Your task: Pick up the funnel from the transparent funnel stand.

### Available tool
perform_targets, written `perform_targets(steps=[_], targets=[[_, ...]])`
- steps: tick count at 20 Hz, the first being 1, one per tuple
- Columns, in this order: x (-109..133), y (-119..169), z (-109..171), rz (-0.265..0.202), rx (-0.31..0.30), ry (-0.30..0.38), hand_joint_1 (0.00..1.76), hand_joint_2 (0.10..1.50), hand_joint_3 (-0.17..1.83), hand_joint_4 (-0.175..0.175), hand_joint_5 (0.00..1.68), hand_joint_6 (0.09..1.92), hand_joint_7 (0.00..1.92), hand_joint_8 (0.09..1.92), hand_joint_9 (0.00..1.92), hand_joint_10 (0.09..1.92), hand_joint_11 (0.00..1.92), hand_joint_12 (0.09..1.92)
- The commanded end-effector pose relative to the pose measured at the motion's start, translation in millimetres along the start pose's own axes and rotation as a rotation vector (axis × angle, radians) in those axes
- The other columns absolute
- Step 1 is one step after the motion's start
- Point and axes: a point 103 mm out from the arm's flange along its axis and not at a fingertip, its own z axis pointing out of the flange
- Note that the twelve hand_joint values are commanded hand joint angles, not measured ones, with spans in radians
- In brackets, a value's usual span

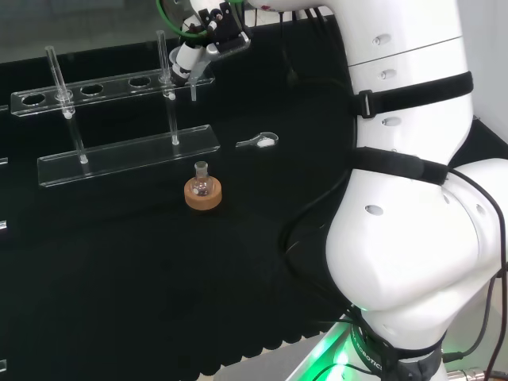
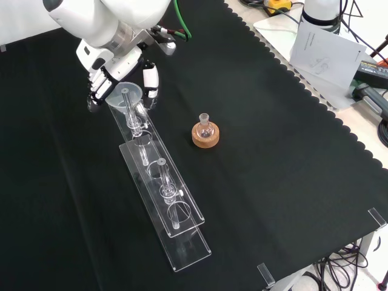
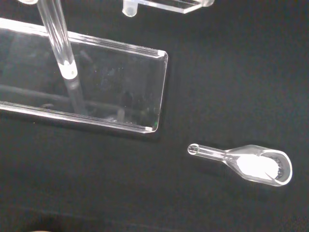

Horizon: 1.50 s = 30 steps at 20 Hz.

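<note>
One funnel [image 2: 124,97] sits in the end hole of the clear stand [image 2: 162,200], and its thin wall is hard to make out. The hand [image 2: 115,76] is at the funnel with fingers open on either side of its cone; the arm's link hides the palm in the front view. Nearby, a small flask [image 1: 202,181] stands on a cork ring [image 1: 203,197], and a glass scoop [image 3: 251,163] lies on the surface [image 2: 291,151]. The lettering "ROBOTIC" is readable at the arm's base.

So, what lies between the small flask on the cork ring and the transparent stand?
Only bare black cloth. In the front view the flask on its cork ring stands apart from the stand, with nothing between them.
</note>
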Motion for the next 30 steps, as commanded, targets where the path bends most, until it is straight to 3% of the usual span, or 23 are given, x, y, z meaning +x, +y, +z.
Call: perform_targets(steps=[1, 11, 17, 22, 30], targets=[[-0.2, -5.8, -4.3, 0.020, -0.061, -0.026, 0.56, 0.77, 0.30, -0.018, 0.19, 0.09, 0.20, 0.67, 0.47, 0.68, 0.31, 1.48], [8.2, -22.4, -30.8, 0.033, -0.223, -0.120, 0.65, 0.82, 0.38, -0.029, 0.39, 0.09, 0.49, 0.72, 0.76, 0.59, 0.41, 1.35], [4.6, -47.6, -52.8, 0.045, -0.314, -0.127, 0.70, 0.82, 0.42, -0.027, 0.49, 0.09, 0.59, 0.71, 0.86, 0.58, 0.46, 1.31], [-0.7, -78.9, -68.1, 0.070, -0.347, -0.131, 0.72, 0.82, 0.44, -0.014, 0.72, 0.13, 0.69, 0.70, 0.93, 0.56, 0.49, 1.30], [-7.3, -136.9, -68.0, 0.108, -0.374, -0.080, 0.73, 0.82, 0.46, -0.014, 0.76, 0.17, 0.73, 0.69, 0.97, 0.54, 0.51, 1.28]])
